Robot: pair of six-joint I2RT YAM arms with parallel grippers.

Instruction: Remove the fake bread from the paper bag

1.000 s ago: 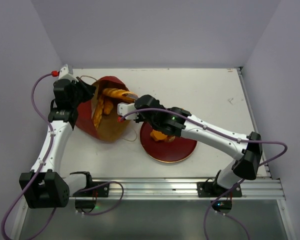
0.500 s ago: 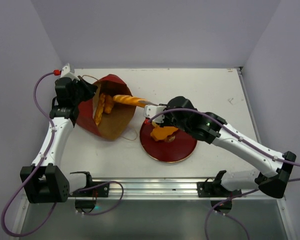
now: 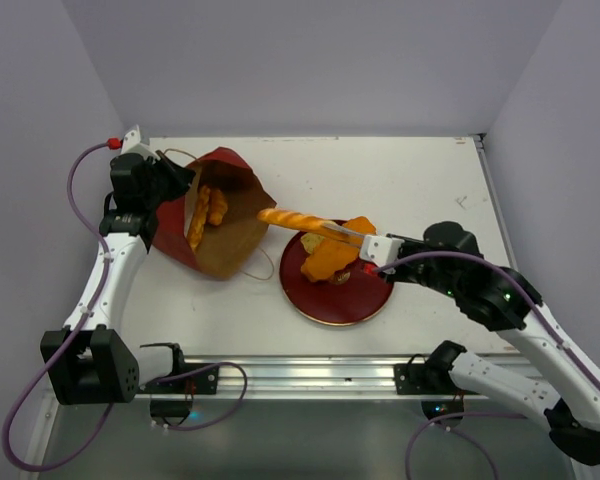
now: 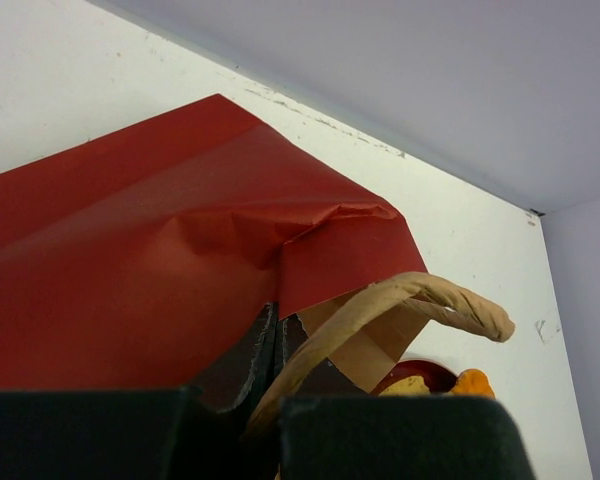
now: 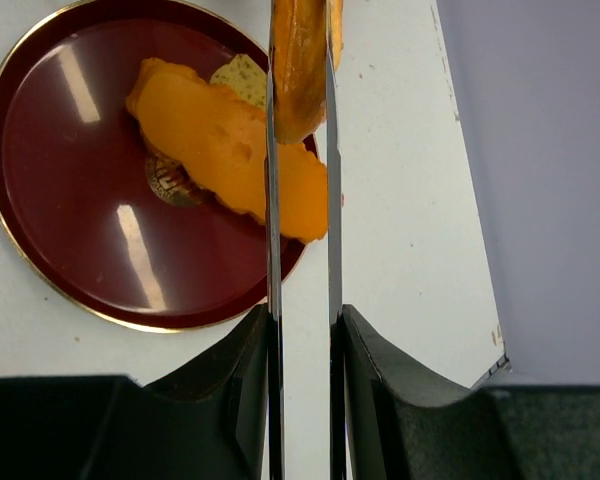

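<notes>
The paper bag [image 3: 228, 238] lies tilted on the table at the left, red outside and brown inside, its mouth towards the plate. Orange-golden bread pieces [image 3: 206, 208] lie inside it. My left gripper [image 3: 172, 184] is shut on the bag's rim; the left wrist view shows the red paper [image 4: 160, 260] pinched and a cord handle [image 4: 420, 297]. My right gripper [image 3: 336, 234] is shut on a long golden loaf [image 3: 294, 219], held above the red plate's [image 3: 325, 305] far edge. The loaf [image 5: 298, 90] sits between the thin fingers in the right wrist view.
The round red plate [image 5: 70, 230] holds an orange bread piece [image 5: 225, 150] and a small pale yellow slice [image 5: 238, 76]. One end of the orange piece [image 3: 358, 227] shows at its far rim. The table's right edge [image 5: 470, 250] and grey walls bound the space.
My right arm has drawn back to the right, pulling the long loaf out of the bag's mouth to above the plate. The left gripper has kept its hold on the bag.
</notes>
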